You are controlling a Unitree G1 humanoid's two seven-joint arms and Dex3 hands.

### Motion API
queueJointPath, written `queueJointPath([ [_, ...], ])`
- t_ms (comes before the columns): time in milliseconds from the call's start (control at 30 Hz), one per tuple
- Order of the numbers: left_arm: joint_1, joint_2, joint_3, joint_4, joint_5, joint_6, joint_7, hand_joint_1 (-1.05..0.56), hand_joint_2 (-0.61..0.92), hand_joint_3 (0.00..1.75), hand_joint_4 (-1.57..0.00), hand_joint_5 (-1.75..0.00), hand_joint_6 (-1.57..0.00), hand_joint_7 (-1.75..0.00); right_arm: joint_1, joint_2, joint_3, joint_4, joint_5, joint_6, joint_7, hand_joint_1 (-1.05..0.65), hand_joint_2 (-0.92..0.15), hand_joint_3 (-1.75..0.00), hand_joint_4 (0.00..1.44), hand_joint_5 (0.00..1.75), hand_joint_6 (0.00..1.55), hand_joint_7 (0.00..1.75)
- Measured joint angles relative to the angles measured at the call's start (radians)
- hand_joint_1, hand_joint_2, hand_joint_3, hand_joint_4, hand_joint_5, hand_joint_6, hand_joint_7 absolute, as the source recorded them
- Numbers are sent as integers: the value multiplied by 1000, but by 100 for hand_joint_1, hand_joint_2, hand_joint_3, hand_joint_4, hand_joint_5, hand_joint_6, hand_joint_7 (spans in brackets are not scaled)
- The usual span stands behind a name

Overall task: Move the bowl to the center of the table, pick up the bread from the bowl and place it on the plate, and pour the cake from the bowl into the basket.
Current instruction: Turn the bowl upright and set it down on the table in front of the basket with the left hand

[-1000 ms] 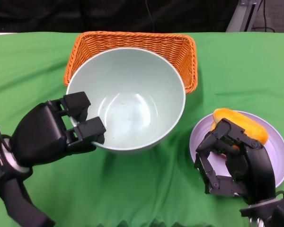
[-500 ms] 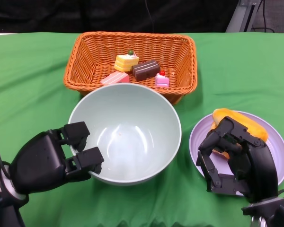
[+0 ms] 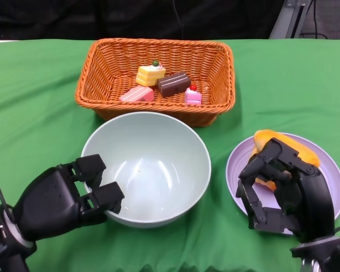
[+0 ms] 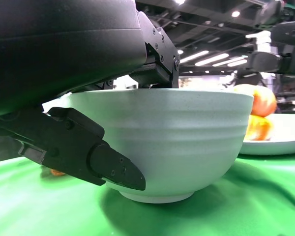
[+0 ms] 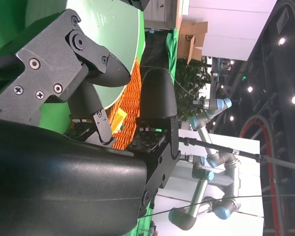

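Underneath, green tablecloth (image 3: pixel 39 85) (dark backdrop (image 3: pixel 130 17) beyond)

Head view looks down on the desk (image 3: pixel 39 85); both wrist views sit low, close, sharing the bowl (image 3: pixel 147 167).

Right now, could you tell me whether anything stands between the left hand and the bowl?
Nothing does: the left hand already grips the bowl at its near-left rim, fingers over the edge and a finger against the outer wall in the left wrist view. The bowl sits upright on the cloth, empty, just in front of the basket.
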Motion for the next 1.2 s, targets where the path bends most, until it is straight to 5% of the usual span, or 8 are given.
queueJointPath([
  [200, 0, -13, 1, 11, -37, -10, -29, -6, 89, 1, -62, -175, -44, -174, 7, 0, 3, -8, 0, 6, 0, -4, -38, -125, 74, 169, 63, 145],
  [500, 0, -14, 2, 11, -94, -16, -112, -11, 87, 1, -61, -175, -65, -132, 10, 0, 3, -6, -3, 4, 1, -6, -37, -125, 74, 170, 63, 145],
  [767, 0, -14, 1, 6, -114, -23, -181, -15, 87, 1, -58, -173, -66, -127, 12, 0, 5, -7, -10, 10, -3, -7, -37, -124, 74, 171, 63, 146],
  [900, 0, -11, 2, -5, -127, -35, -233, -22, 87, 0, -67, -151, -84, -82, 12, 0, 5, -5, -14, 8, -8, -6, -38, -123, 74, 170, 63, 146],
  [1033, 0, 0, 4, -19, -143, -50, -276, -25, 89, 0, -80, -91, -100, -27, 12, 0, 4, -4, -15, 8, -10, -6, -38, -124, 74, 171, 63, 145],
  [1200, 0, 19, 2, -40, -144, -77, -315, -38, 90, 0, -75, -46, -93, -3, 12, 0, 0, 1, -21, 8, -22, -6, -38, -125, 75, 169, 63, 144],
])
